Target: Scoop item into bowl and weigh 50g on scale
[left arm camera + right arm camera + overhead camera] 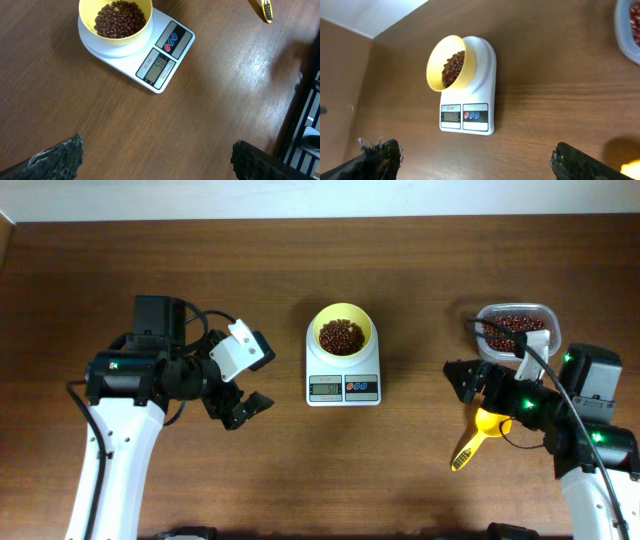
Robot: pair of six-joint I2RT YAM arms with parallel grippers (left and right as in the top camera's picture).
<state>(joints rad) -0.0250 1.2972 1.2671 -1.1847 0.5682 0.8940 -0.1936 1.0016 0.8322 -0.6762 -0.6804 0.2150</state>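
The bowl [341, 333] sits on the scale [342, 385] at mid-bench, part filled with beans [341, 337]. Both arms hang clear, the left gripper [262, 378] and the right gripper [458, 383] each spread wide and empty. I'd say scooping is paused for the weight check, and the display reads about 50. If it's short, the right arm must pick up the scoop [478, 435] lying towards the right edge. The beans are glossy ovals, the bowl smooth plastic, the container [515, 328] clear, the bench [150, 260] wood-grained.
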